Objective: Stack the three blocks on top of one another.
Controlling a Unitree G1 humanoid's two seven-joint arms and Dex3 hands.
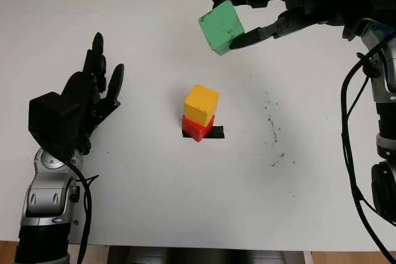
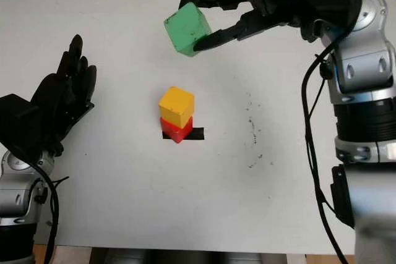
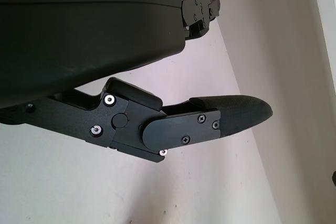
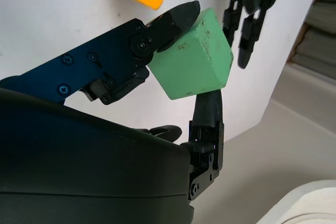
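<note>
Green stands out first: the green block (image 1: pixel 221 26) is held off the table, tilted, between the fingers (image 4: pixel 173 17) of the right hand (image 1: pixel 260 7), which is raised over the far part of the white table (image 1: pixel 142 202) (a thumb-side finger is pressed to one face and another finger to the opposite one, as seen at the right wrist). The yellow block (image 1: pixel 201 104) is set on the red block (image 1: pixel 197 129) near the table's middle, turned slightly so their edges are not aligned, and the pair is placed on a short strip of black tape (image 1: pixel 215 132). The green block is kept well apart from this stack, farther back and a little to the right. Bare tabletop is left all around the stack, out to the near edge. The left hand (image 1: pixel 86 100) is open above the table's left side, holding nothing, well away from the blocks.
</note>
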